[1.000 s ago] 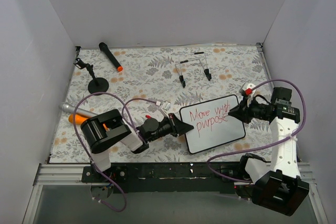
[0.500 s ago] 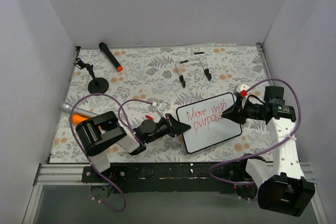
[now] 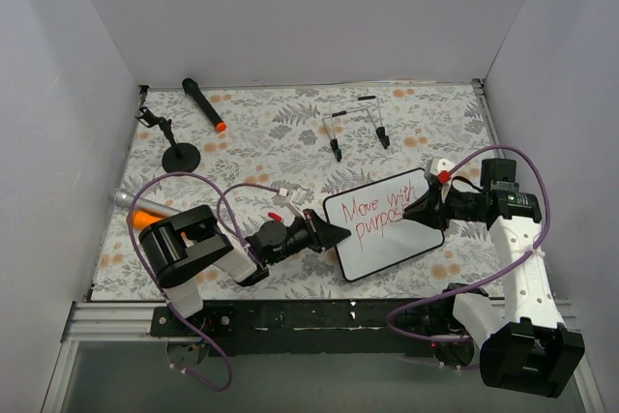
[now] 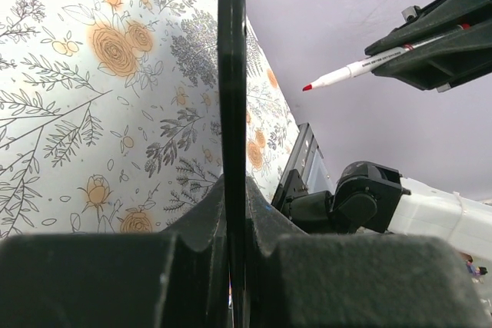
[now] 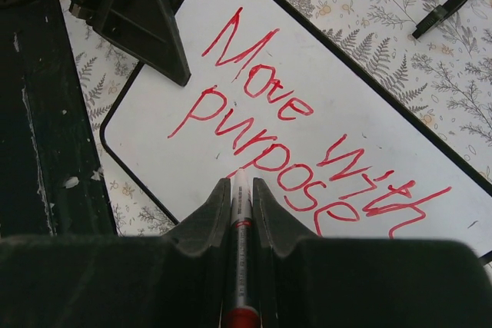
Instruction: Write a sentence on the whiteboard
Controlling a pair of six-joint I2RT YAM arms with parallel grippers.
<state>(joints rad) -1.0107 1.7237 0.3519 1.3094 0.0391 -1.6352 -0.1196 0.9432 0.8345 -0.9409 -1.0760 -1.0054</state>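
Note:
The whiteboard (image 3: 387, 224) is held tilted above the floral cloth, white with a thin black frame. Red lettering on it reads "Move with purpose" (image 3: 382, 215), also plain in the right wrist view (image 5: 300, 144). My left gripper (image 3: 338, 236) is shut on the board's left edge, which shows as a black bar (image 4: 232, 97) between the fingers. My right gripper (image 3: 418, 210) is shut on a red marker (image 5: 241, 243), its tip over the board just below "purpose". The marker also shows in the left wrist view (image 4: 361, 65).
A black marker with an orange tip (image 3: 204, 104), a small black stand (image 3: 177, 152) and a wire rack (image 3: 356, 128) with black feet lie at the back. An orange and grey object (image 3: 140, 210) lies at the left. White walls close in three sides.
My right gripper has moved left with the marker, still over the board. The board has shifted slightly left in my left gripper.

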